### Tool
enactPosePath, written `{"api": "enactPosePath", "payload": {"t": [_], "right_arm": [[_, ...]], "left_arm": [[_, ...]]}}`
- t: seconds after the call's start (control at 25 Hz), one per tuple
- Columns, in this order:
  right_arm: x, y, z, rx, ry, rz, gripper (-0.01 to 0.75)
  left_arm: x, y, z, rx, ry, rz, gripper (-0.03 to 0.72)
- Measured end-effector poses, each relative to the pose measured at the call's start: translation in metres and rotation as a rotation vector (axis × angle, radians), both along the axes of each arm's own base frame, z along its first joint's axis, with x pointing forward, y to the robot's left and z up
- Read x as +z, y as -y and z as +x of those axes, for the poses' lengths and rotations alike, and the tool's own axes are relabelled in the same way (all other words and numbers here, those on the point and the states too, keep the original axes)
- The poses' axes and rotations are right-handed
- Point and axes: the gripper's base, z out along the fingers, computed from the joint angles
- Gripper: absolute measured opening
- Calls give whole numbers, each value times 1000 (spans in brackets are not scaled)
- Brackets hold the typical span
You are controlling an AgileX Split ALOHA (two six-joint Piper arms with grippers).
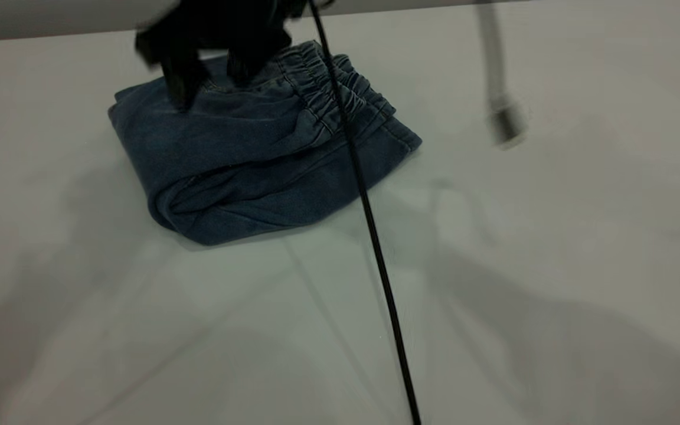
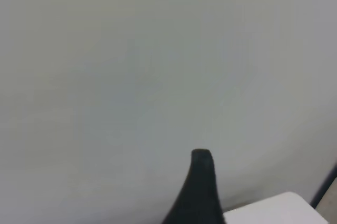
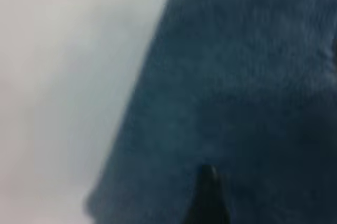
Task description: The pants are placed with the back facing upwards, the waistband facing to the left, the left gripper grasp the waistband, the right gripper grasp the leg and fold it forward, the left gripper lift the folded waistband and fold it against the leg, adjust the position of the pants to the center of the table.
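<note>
The blue denim pants lie folded into a thick bundle on the table, toward the far left. Their ruffled waistband lies on top along the bundle's right side. I cannot pick out the leg within the fold. My right gripper hangs over the bundle's far left part, open, its black fingertips down on the denim. The right wrist view shows one finger against the denim. My left gripper is open over bare tabletop, away from the pants.
A black cable runs diagonally from the top centre to the bottom edge, crossing the waistband. A blurred grey cable end hangs at the upper right. A white edge shows in the left wrist view.
</note>
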Motion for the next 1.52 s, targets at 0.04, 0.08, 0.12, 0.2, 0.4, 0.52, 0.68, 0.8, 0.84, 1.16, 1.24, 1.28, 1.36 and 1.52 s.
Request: {"api": "enactPosePath", "payload": {"t": [0.04, 0.08, 0.12, 0.2, 0.4, 0.52, 0.68, 0.8, 0.84, 1.16, 1.24, 1.28, 1.36, 1.52], "right_arm": [[-9, -2, 0, -12, 5, -26, 483], [-15, 0, 2, -26, 14, -56, 483], [-23, 1, 4, -41, 22, -85, 483], [-35, 5, 9, -68, 36, -135, 483], [-51, 9, 10, -129, 5, -183, 483], [-52, 12, 8, -194, -45, -196, 479], [-54, 21, 3, -290, -119, -271, 461], [-56, 27, -2, -379, -184, -324, 450], [-56, 29, -4, -411, -209, -342, 448], [-58, 36, -18, -691, -404, -380, 447], [-58, 34, -21, -709, -449, -356, 446], [-58, 32, -22, -712, -476, -338, 446], [-58, 27, -26, -716, -527, -299, 445], [-53, 22, -26, -713, -547, -279, 445]], "left_arm": [[0, 0, 0, -2, 0, 0, 580], [0, 0, 0, -6, 1, -1, 580], [0, 1, -1, -8, 2, -1, 580], [0, 1, -1, -9, 2, -2, 580], [1, 3, -2, -34, 6, -6, 580], [1, 4, -2, -46, 8, -8, 580], [1, 3, -2, -42, 7, -7, 580], [1, 3, -2, -42, 7, -7, 578], [1, 3, -2, -42, 7, -7, 576], [1, 3, -2, -41, 7, -8, 572], [1, 3, -2, -41, 7, -8, 572], [1, 3, -2, -41, 6, -9, 572], [1, 3, -2, -41, 7, -9, 572], [1, 3, -2, -41, 7, -9, 572]]}}
